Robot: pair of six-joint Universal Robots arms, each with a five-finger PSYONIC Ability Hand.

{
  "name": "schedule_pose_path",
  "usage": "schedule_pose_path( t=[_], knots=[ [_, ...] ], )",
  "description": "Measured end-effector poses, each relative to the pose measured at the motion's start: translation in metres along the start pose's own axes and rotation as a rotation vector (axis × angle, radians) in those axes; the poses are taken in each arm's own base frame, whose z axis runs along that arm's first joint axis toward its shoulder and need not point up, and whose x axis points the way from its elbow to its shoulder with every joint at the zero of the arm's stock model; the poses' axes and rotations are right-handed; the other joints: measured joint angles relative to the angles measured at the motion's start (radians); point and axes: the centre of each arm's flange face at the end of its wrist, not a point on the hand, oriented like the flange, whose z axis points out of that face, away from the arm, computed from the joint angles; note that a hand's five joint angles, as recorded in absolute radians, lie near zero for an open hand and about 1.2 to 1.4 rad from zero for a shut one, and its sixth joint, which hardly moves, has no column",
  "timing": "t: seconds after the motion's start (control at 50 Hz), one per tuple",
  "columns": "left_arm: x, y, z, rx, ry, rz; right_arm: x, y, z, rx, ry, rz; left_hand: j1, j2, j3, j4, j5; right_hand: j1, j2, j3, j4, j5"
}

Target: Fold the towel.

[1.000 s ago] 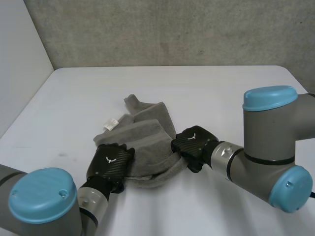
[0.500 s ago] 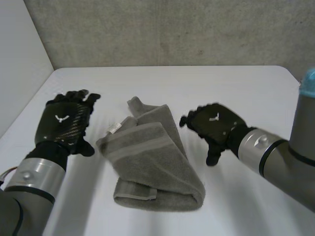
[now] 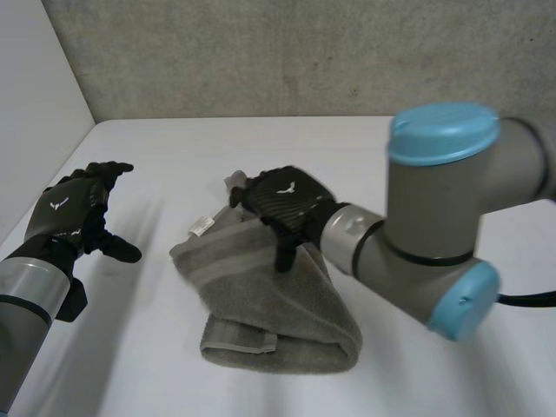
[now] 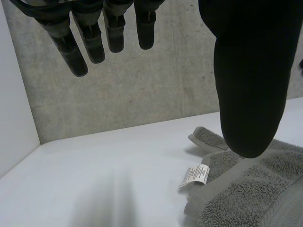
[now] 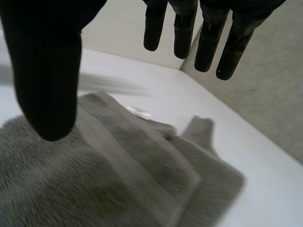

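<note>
Right hand hangs over the far part of the grey towel, fingers straight and thumb held apart, grasping nothing. Whether it touches the cloth cannot be told. Folded into a thick bundle, the towel lies mid-table, with a small white label at its far left edge. Left hand — likewise released, fingers extended — hovers well left of the towel above the white table.
</note>
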Motion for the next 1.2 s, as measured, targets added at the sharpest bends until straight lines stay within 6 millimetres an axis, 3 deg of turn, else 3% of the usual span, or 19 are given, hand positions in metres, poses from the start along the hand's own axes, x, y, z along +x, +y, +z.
schedule_pose_path(
  t=[0.26, 0.34, 0.38, 0.44, 0.48, 0.5, 0.52, 0.6, 0.72, 0.82, 0.94, 0.98, 1.2],
  knots=[
    [-0.001, 0.000, 0.000, 0.000, -0.004, 0.002, -0.039, 0.039, 0.031, -0.073, -0.112, 0.109, 0.000, 0.000, 0.000, 0.000, 0.000, -0.027, 0.000, -0.029, -0.017, -0.017],
    [0.000, 0.001, -0.001, -0.004, -0.004, 0.002, -0.050, 0.061, 0.043, -0.120, -0.128, 0.114, 0.000, 0.000, 0.000, 0.000, 0.000, 0.005, 0.000, -0.024, -0.016, -0.013],
    [0.000, 0.002, -0.001, -0.006, -0.003, 0.002, -0.051, 0.066, 0.046, -0.129, -0.125, 0.112, 0.000, 0.000, 0.000, 0.000, 0.000, 0.139, 0.036, 0.068, 0.066, 0.070],
    [0.000, 0.002, -0.001, -0.009, -0.002, 0.002, -0.049, 0.072, 0.052, -0.136, -0.105, 0.105, 0.000, 0.000, 0.000, 0.000, 0.000, 0.577, 0.434, 0.470, 0.467, 0.436],
    [0.001, 0.002, -0.002, -0.011, -0.001, 0.003, -0.045, 0.071, 0.056, -0.129, -0.077, 0.098, 0.000, 0.000, 0.000, 0.000, 0.000, 0.657, 0.514, 0.549, 0.546, 0.507],
    [0.001, 0.003, -0.002, -0.013, 0.001, 0.003, -0.042, 0.069, 0.058, -0.120, -0.053, 0.092, 0.000, 0.000, 0.000, 0.000, 0.000, 0.916, 0.751, 0.782, 0.787, 0.739],
    [0.001, 0.003, -0.002, -0.014, 0.002, 0.003, -0.039, 0.067, 0.058, -0.112, -0.038, 0.090, 0.000, 0.000, 0.000, 0.000, 0.000, 0.982, 0.816, 0.839, 0.846, 0.800],
    [0.004, 0.004, -0.004, -0.019, 0.011, 0.005, -0.020, 0.042, 0.057, -0.032, 0.057, 0.078, 0.000, 0.003, 0.001, 0.002, 0.001, 1.010, 0.837, 0.867, 0.872, 0.827],
    [0.019, 0.010, -0.014, -0.040, 0.076, 0.012, 0.034, -0.010, 0.037, 0.186, 0.270, 0.083, 0.018, 0.035, 0.033, 0.035, 0.033, 1.022, 0.837, 0.868, 0.879, 0.841],
    [0.040, 0.018, -0.027, -0.067, 0.179, 0.022, 0.067, -0.030, 0.013, 0.281, 0.388, 0.095, 0.039, 0.056, 0.053, 0.055, 0.054, 1.029, 0.837, 0.871, 0.881, 0.846],
    [0.058, 0.031, -0.036, -0.118, 0.286, 0.028, 0.088, -0.030, -0.002, 0.279, 0.475, 0.106, 0.044, 0.060, 0.057, 0.059, 0.057, 1.029, 0.838, 0.874, 0.881, 0.846],
    [0.069, 0.045, -0.041, -0.173, 0.350, 0.034, 0.101, -0.024, -0.009, 0.255, 0.538, 0.113, 0.044, 0.060, 0.057, 0.061, 0.057, 1.034, 0.838, 0.874, 0.881, 0.846],
    [0.093, 0.088, -0.047, -0.312, 0.477, 0.148, 0.129, 0.014, -0.023, 0.134, 0.657, 0.150, 0.044, 0.061, 0.057, 0.061, 0.057, 1.050, 0.838, 0.878, 0.881, 0.847]
  ],
)
